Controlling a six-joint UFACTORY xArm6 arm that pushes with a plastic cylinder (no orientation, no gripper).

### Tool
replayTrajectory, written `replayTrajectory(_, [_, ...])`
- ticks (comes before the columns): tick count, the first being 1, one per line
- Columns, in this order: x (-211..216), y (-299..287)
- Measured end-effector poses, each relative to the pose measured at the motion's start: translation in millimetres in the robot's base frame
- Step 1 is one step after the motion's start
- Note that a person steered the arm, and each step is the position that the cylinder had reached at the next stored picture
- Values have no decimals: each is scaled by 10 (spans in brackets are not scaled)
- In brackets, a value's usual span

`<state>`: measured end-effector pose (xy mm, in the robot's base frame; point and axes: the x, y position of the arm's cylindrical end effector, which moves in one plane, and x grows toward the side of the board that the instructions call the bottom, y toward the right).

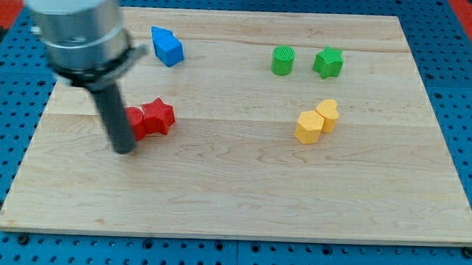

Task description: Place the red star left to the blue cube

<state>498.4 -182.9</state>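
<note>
The red star (158, 116) lies on the wooden board at the view's left-centre, touching a second red block (137, 123) on its left. The blue cube (167, 47) sits near the view's top, above and slightly right of the star. My tip (123, 150) rests on the board just below-left of the red blocks, the dark rod partly covering the left red block.
A green cylinder (282, 60) and a green star (328, 62) sit at the view's top right. A yellow hexagon (308, 126) and a yellow heart (328, 114) touch at the right-centre. The board's edge (240, 233) runs along the bottom.
</note>
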Motion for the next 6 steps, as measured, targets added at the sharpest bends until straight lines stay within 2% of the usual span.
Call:
replayTrajectory(1, [81,-641])
replayTrajectory(3, [30,738])
replayTrajectory(4, [-103,926])
replayTrajectory(6, [-1062,137])
